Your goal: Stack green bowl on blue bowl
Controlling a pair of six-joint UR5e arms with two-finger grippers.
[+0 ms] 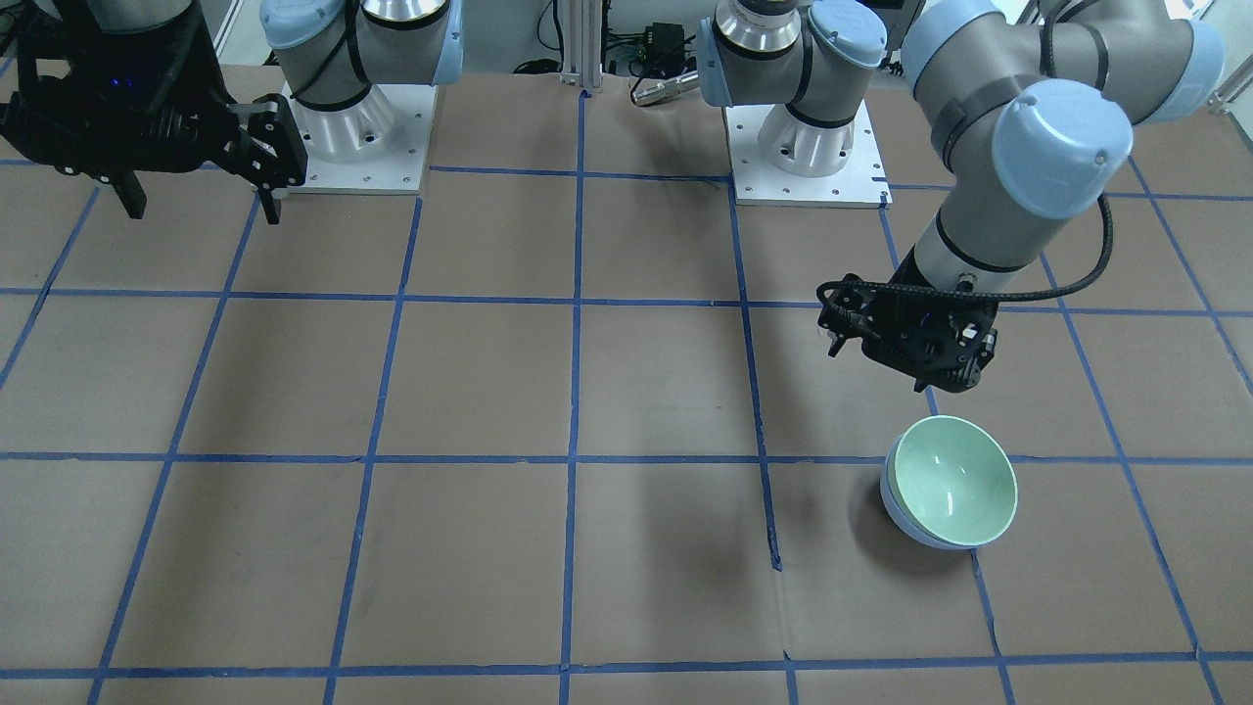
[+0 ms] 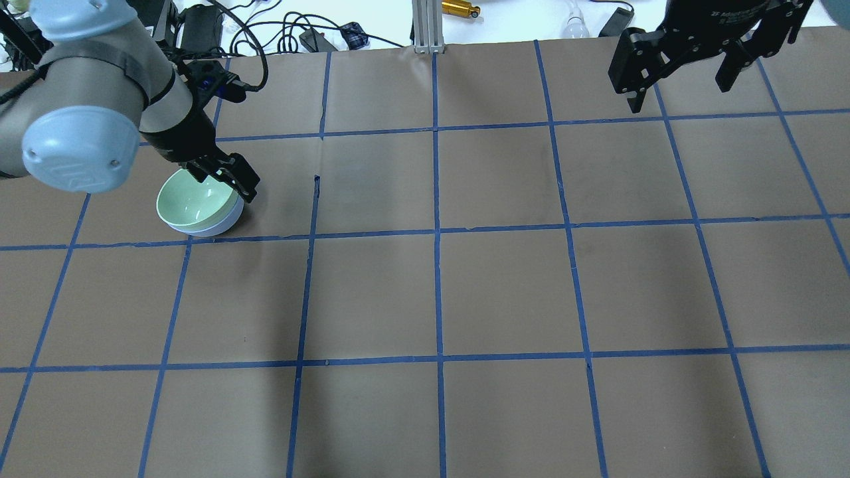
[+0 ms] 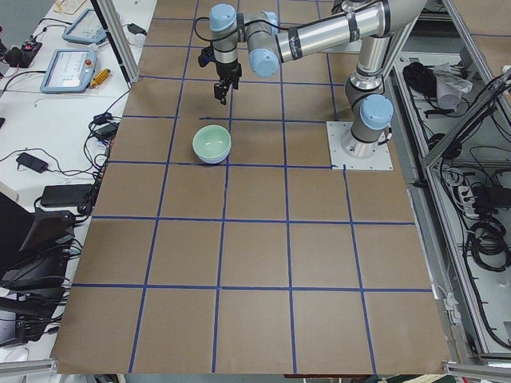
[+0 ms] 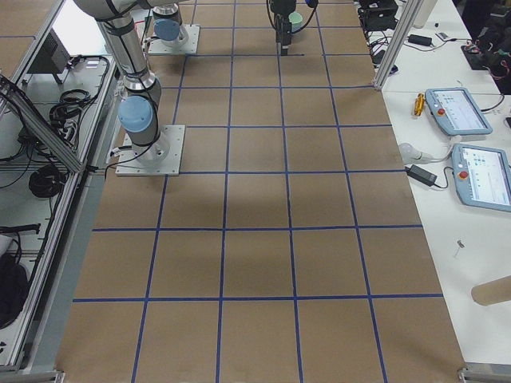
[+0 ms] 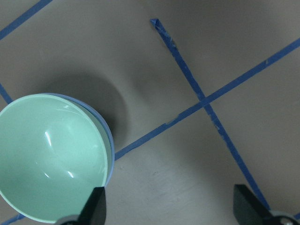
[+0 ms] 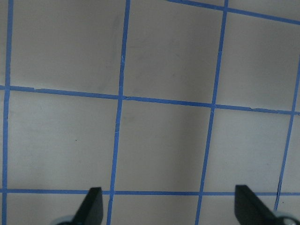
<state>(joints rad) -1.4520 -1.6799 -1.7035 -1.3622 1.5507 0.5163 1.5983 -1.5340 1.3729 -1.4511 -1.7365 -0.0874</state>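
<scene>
We see the round, glossy mint-green bowl [image 1: 954,480] sitting inside the round, glossy periwinkle-blue bowl [image 1: 896,511], a little tilted, on the brown table with blue tape lines [image 2: 505,292]. The black two-finger left claw [image 5: 171,208] hangs above them with its fingers apart and holds nothing. The bowls lie under one finger, not between the two. The right claw [image 6: 169,206] is also spread apart and empty, with both bowls well apart from it.
</scene>
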